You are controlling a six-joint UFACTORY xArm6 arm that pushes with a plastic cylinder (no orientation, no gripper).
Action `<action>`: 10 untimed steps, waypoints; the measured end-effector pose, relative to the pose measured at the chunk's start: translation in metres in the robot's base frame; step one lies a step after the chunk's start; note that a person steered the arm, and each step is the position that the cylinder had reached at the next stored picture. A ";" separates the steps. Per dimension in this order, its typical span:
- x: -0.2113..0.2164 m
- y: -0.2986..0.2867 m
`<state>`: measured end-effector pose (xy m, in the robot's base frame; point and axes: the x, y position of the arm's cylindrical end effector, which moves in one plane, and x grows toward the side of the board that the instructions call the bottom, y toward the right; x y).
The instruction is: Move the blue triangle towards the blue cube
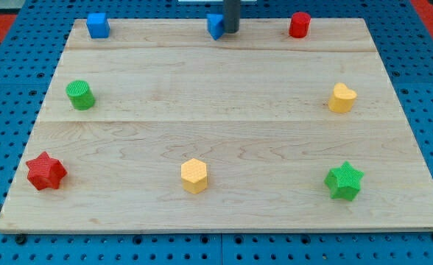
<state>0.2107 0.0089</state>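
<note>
The blue triangle (pixel 215 26) sits at the top edge of the wooden board (pixel 224 125), near the middle. My tip (pixel 231 31) is at its right side, touching or nearly touching it; the rod hides part of the block. The blue cube (pixel 97 25) sits at the board's top left corner, well to the left of the triangle.
A red cylinder (pixel 299 24) is at the top right. A green cylinder (pixel 80 95) is at the left, a yellow heart (pixel 342 98) at the right. A red star (pixel 46 171), a yellow hexagon (pixel 194 176) and a green star (pixel 344 181) lie along the bottom.
</note>
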 end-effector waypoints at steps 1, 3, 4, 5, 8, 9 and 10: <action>-0.015 0.013; -0.009 -0.082; -0.003 -0.104; 0.001 -0.130; 0.016 -0.152; 0.015 -0.160; 0.016 -0.158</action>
